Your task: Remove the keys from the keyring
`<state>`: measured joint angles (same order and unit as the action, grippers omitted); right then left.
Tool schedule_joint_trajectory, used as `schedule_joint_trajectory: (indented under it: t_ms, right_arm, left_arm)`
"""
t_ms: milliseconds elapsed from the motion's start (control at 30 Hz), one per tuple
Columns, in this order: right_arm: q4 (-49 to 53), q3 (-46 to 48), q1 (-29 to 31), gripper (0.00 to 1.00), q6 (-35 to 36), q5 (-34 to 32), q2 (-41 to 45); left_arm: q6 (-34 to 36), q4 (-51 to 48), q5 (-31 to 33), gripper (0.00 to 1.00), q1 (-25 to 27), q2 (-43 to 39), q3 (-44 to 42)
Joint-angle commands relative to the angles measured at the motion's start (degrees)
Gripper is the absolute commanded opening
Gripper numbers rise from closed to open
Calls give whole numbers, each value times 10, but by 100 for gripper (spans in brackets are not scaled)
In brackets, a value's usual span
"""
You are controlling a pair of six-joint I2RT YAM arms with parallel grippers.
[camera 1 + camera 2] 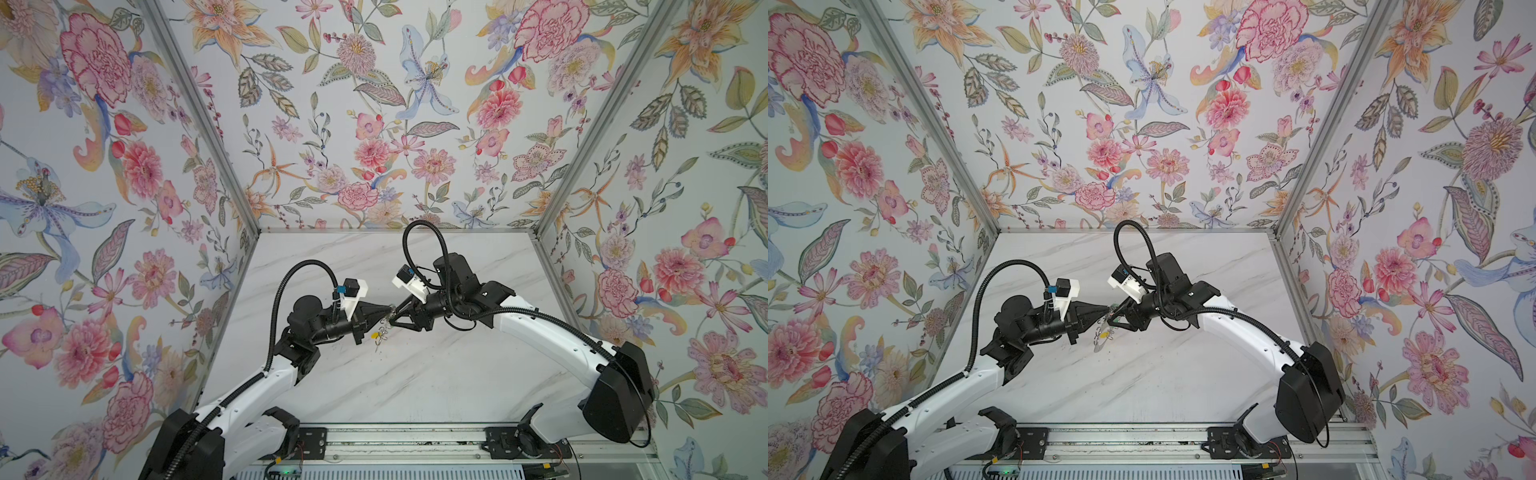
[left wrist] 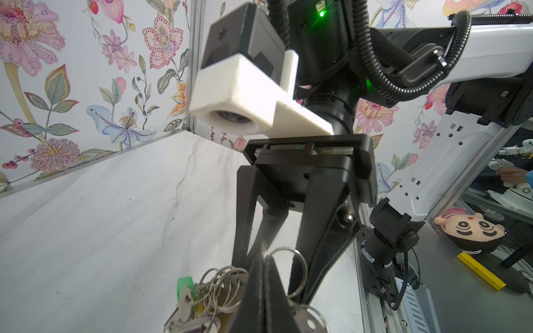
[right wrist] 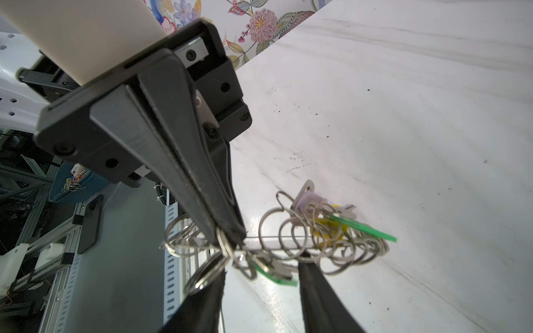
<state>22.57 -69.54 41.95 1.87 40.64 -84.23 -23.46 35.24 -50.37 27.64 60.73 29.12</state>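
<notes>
Marble table [image 2: 86,216], keys [image 2: 186,291]; doll [image 2: 473,230] left-wrist only

2 white arms [image 1: 552,353], black joints [image 1: 307,309], ribbed black cables [image 1: 309,262] (white camera mounts [image 1: 359,289]), tapered black hands [image 3: 232,235]

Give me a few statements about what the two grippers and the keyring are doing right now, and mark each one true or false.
1. The left gripper is shut on the keyring. True.
2. The right gripper is clamped shut. False: its jaws stand open, either side of a green-tagged key.
3. The keyring lies flat on the table. False: it hangs off the left gripper, above the table.
4. A green tag and a yellow tag show on the keyring. True.
</notes>
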Motion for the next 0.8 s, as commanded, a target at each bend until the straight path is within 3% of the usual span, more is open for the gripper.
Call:
schedule_joint_trajectory:
  t_ms: [0,400,767]
  right_arm:
    - [-6,-25,13,44,10,-16,-5]
    - [-16,-16,6,35,-8,-97,10]
    - [-49,6,-4,36,-23,-77,42]
  left_arm:
    - [-11,35,-6,0,-5,-5,19]
    - [-17,43,-4,0,-5,-12,6]
    - [-21,50,-5,0,-4,-9,6]
